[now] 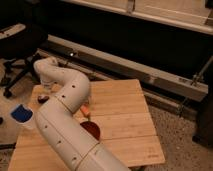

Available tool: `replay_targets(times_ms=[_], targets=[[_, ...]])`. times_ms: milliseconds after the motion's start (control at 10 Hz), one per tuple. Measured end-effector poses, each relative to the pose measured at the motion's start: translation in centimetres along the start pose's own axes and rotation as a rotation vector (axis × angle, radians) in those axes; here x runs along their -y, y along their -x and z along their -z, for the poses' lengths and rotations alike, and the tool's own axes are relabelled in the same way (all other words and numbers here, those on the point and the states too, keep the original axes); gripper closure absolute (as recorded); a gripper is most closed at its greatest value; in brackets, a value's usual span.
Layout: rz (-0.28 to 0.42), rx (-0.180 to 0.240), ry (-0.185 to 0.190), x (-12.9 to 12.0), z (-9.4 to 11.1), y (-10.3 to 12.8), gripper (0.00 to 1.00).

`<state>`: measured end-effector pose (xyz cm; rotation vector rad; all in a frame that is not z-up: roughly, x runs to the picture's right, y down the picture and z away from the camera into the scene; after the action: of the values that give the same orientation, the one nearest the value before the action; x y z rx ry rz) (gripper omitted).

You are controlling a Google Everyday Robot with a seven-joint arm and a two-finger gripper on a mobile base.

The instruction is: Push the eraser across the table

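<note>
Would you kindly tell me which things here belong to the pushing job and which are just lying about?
Job: table; gripper, low at the table's far left corner; eraser, not made out.
Lying about: red bowl; orange piece; blue-capped bottle.

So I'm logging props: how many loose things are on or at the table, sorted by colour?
Orange: 1, the carrot-like piece
Red: 1, the bowl
Blue: 1, the blue-topped item at the left edge
Dark: 1, probably the eraser, at the gripper, far left of the table
Total: 4; the arm may hide more.
</note>
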<state>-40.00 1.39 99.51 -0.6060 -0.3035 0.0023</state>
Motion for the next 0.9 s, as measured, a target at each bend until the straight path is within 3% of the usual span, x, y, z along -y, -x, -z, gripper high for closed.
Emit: replay_targets(times_ms=[600, 800, 900], targets=[[0.034, -0.020, 0.090, -5.6, 0.1, 0.8, 1.00], [0.058, -0.039, 0.119, -9.2, 1.3, 0.1, 1.00], [0.072, -0.054, 0.138, -12.2, 2.3, -0.4, 1.00]])
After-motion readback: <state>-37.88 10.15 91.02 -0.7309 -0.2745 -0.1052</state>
